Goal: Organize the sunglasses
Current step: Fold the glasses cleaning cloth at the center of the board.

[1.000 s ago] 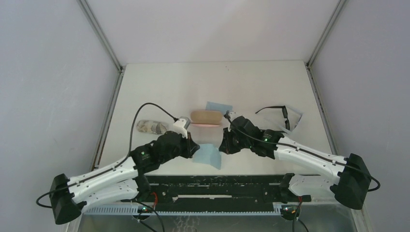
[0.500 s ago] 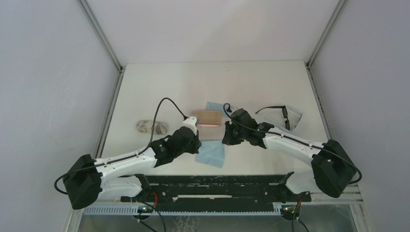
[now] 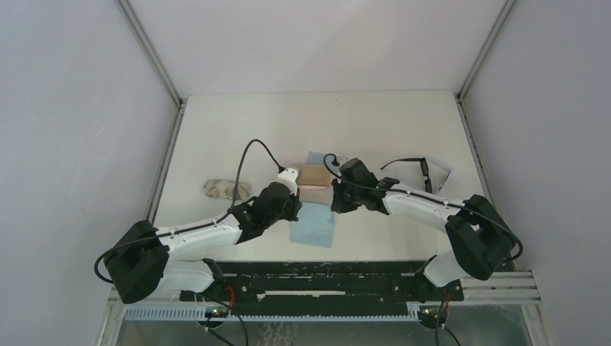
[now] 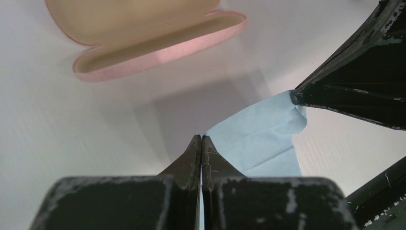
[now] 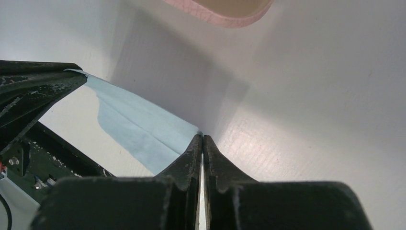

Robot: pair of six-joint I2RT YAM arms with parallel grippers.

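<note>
Sunglasses: the sunglasses [image 3: 419, 171] lie open on the table, off to the right of the right gripper [image 5: 201, 143] and well apart from it; neither arm touches them.
Right gripper: fingers pressed together on one corner of the blue cloth [image 3: 314, 226].
Left gripper: the left gripper [image 4: 201, 143] is likewise pinched tight on the opposite corner, so the cloth hangs stretched between the two.
Case: an open pink case [image 4: 143, 52] sits just beyond both sets of fingertips, lining up, nothing in it.
Other things: a second blue cloth [image 3: 322, 156] lies behind the case; a grey patterned case [image 3: 223, 189] lies left of the left gripper.
Step in hand: probably handling the cloth, carrying or spreading it by its corners near the case, before the glasses get any attention.
Next move: likely lay the cloth flat and let go of both corners, then send the right arm rightward for the glasses.
Change: over the last second both arms have stretched away from their bases, carrying the cloth closer to the case; the glasses have not moved.
</note>
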